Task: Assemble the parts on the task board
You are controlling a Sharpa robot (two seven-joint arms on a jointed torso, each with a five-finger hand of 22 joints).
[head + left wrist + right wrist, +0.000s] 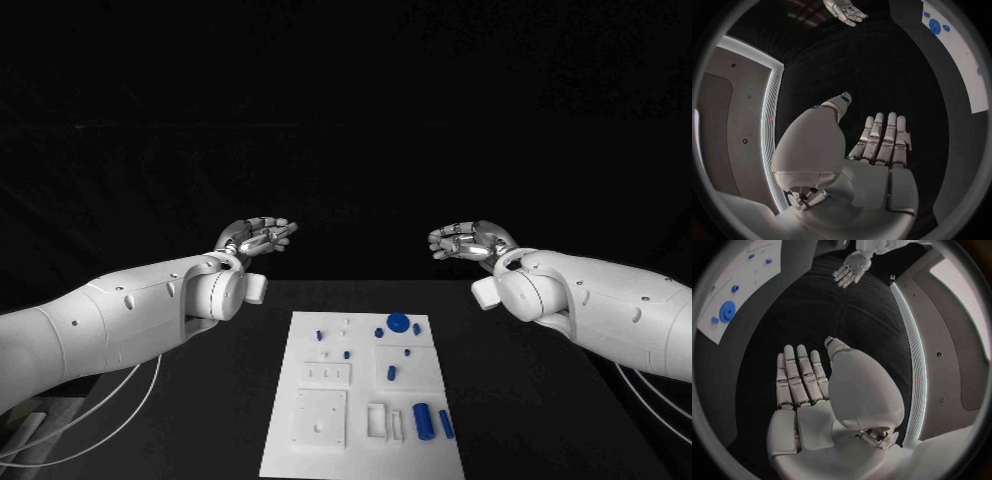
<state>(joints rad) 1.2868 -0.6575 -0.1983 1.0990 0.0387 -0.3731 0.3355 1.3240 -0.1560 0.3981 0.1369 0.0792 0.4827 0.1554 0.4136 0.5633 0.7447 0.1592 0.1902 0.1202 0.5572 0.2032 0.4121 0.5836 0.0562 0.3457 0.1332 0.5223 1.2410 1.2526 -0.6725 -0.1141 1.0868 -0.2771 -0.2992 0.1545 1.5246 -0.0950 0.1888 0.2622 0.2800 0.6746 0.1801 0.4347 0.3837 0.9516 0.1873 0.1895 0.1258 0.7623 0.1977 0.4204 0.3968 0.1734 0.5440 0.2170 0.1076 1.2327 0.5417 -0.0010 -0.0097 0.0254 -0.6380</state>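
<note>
While both arms hang raised beyond the far end of the desk [505,300], you've got nothing in hand yet. Head view: left hand [257,238] and right hand [470,241] face each other, well apart, palms inward, fingers loosely curled, both released w/ nothing in them. Task board [325,440] lies flat mid-desk, long side running near to far. Parts on it: blue round disc [397,322] at far right w/ a small blue piece just beside it, a blue peg [391,373] mid-board, a blue cylinder [423,420] lying on its side near right.

Left wrist view: left hand [879,150] flat, fingers straight & side by side, holding nothing; board [957,55] off to one side, disc [934,26] visible on it.

Right wrist view: right hand [804,385] same, flat and released; board [736,295] and disc [727,311] well apart from it.

Handling, imo: parts look like small rigid plastic, light, smooth, so prob slippery and apt to roll. Pinch the cylinder across its middle, thumb vs finger. Take the disc by its rim. The board itself looks stiff.
</note>
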